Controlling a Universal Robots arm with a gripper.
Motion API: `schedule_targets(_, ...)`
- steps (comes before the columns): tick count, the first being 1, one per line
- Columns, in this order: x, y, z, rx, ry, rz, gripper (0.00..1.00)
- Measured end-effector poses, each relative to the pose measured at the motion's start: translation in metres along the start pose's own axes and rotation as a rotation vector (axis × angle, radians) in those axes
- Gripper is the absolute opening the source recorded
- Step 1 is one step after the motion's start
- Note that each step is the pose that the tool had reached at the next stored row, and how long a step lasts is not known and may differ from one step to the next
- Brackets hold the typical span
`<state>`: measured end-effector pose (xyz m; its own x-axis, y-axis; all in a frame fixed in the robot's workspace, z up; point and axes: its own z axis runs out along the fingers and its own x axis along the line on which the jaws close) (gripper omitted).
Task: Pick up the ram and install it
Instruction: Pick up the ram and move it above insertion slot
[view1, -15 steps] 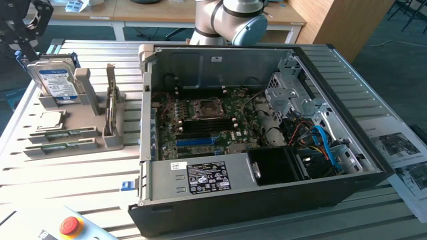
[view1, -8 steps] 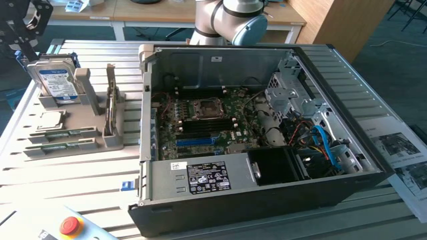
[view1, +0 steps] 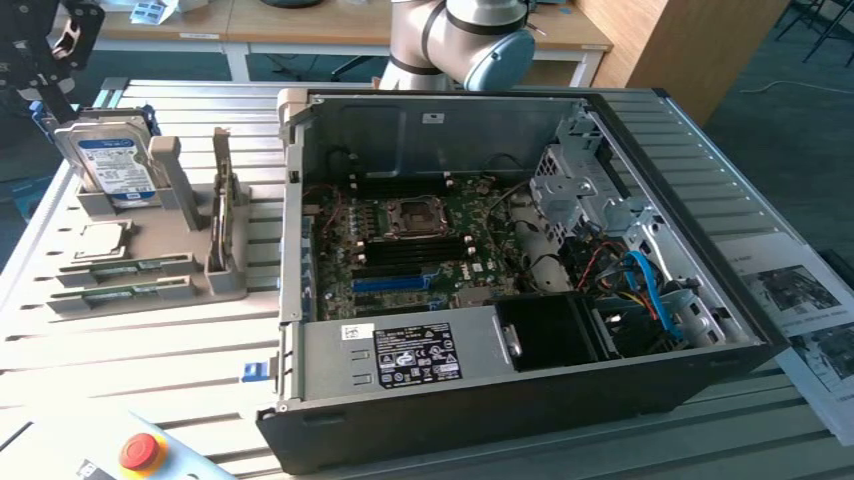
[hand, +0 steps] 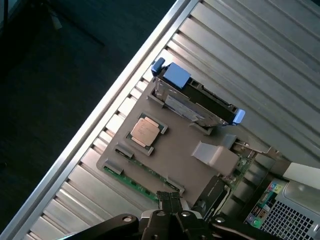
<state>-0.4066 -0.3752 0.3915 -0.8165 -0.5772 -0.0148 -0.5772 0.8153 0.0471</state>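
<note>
Hand: fingers closed together, with nothing between them that I can make out. In the wrist view it points down at the grey parts tray and hangs above the tray end where the ram lies, clear of the tray.

Exterior view: the hand's black body sits in the upper left of the frame, higher than and in front of the upright hard drive. The arm's silver and pale-blue joint is at top centre, behind the open computer case. The rest of the arm runs out of the frame.

Ram: two green sticks lie flat in the tray's slots, at left centre of the exterior view. The inner ram stick is just below the CPU. The outer ram stick lies along the tray's outside edge, and in the wrist view it shows as a green strip near the fingertips. Neither stick is touched.

Also in the tray: an expansion card stands on edge between the hard drive and the case.

Case: side panel off, motherboard exposed, a blue slot visible near its lower edge. The case stands on the ribbed metal table, to the right of the tray.
</note>
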Motion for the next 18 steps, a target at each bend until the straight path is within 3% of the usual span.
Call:
schedule_targets(8,0.0000,0.0000,0.0000,-0.0011,0.0034,-0.071,0.11)
schedule_targets(18,0.0000,0.0000,0.0000,-0.0035,0.0103,-0.205,0.11)
